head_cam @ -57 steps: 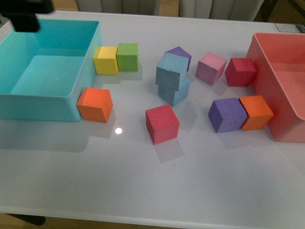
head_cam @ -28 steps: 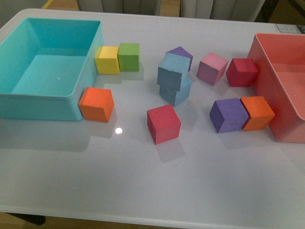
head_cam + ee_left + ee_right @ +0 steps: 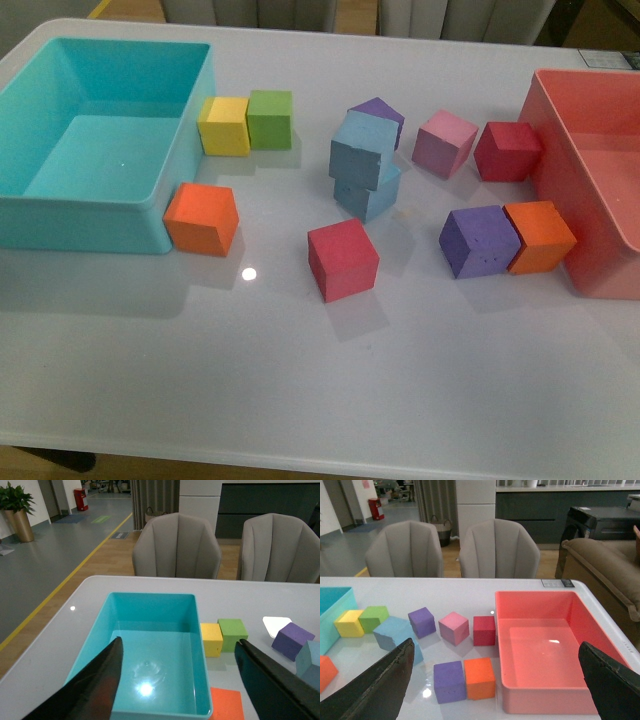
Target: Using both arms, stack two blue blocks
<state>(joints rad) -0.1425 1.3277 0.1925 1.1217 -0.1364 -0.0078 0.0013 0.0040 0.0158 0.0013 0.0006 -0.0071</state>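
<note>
Upper blue block (image 3: 361, 149) sits skewed on lower blue block (image 3: 368, 190), just behind red cube (image 3: 343, 259). My left gripper (image 3: 177, 680) and right gripper (image 3: 495, 680) both spread wide, empty. Stack looks done; I retreat without brushing it.

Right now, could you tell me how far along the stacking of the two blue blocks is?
It looks done: the upper blue block sits on the lower blue block, twisted a little but resting. Nothing is in hand; the left gripper and right gripper are open, empty and away from the stack. Nothing visible remains to do.
</note>
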